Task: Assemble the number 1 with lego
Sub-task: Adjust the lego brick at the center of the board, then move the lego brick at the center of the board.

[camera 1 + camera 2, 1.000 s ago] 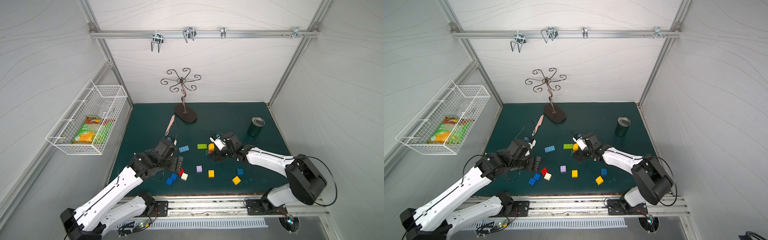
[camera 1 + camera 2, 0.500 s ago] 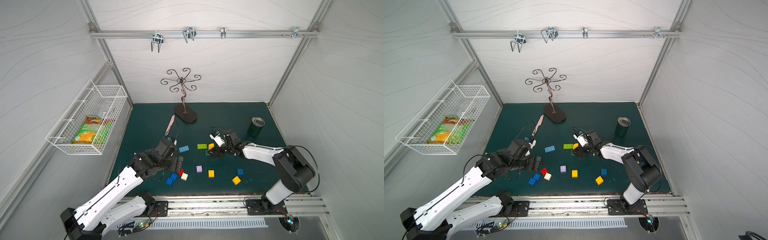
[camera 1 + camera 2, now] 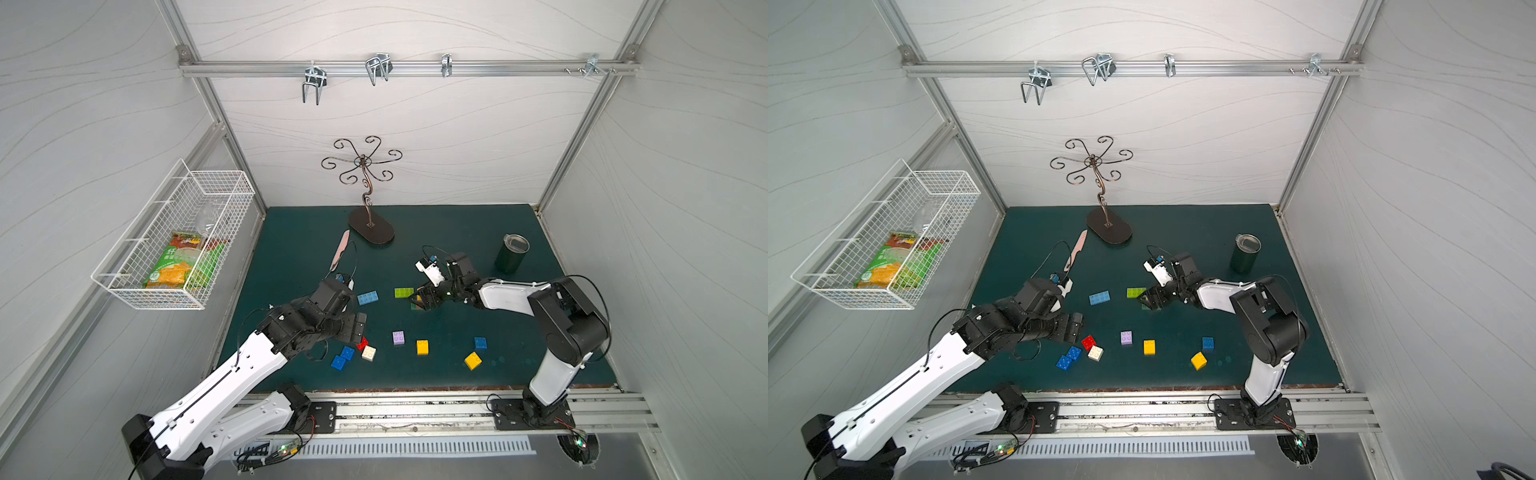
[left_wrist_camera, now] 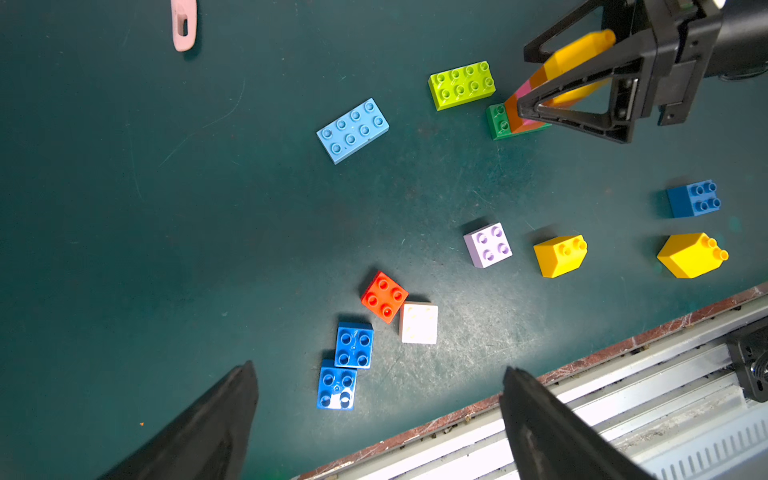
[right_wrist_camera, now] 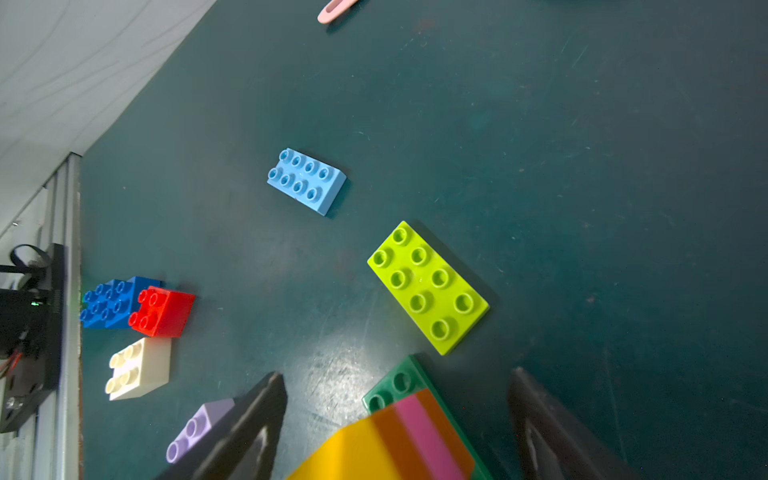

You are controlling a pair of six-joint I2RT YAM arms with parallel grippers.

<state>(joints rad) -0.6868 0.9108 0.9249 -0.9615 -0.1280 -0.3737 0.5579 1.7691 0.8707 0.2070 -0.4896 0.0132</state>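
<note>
The dark green table (image 3: 457, 232) is the biggest thing. A white wire basket (image 3: 224, 183) hangs on the wall beside it, with a green snack bag (image 3: 183, 266) inside. The left arm (image 3: 232, 382) and the right arm (image 3: 507, 295) reach in from the front rail. A curly metal stand (image 3: 371, 230) is at the back of the table.

The left gripper (image 4: 379, 368) hangs over the table with its fingers spread wide and nothing in it. The right gripper (image 3: 422, 298) is low, near the middle of the table. Its fingers are apart, one on each side of the lego tower (image 5: 395, 440), and there is a gap at one finger, so it is not squeezing.

A dark cup (image 3: 511, 259) is near the right arm. A pink knife (image 3: 338, 251) lies between the stand and the left arm.

The tower goes orange, pink, orange, yellow, and it sits on the middle of the dark-green brick (image 4: 498, 120). The lime brick (image 4: 461, 85) lies just beside that one. The light-blue brick (image 4: 352, 130) lies alone, farther toward the left arm.

Nearer the front are the small ones. Two blue bricks (image 4: 354, 345) touch each other. The red brick (image 4: 384, 297) and the white brick (image 4: 418, 323) touch too. The lilac brick (image 4: 487, 245), two yellow bricks (image 4: 560, 255) and one more blue brick (image 4: 693, 198) lie apart.
</note>
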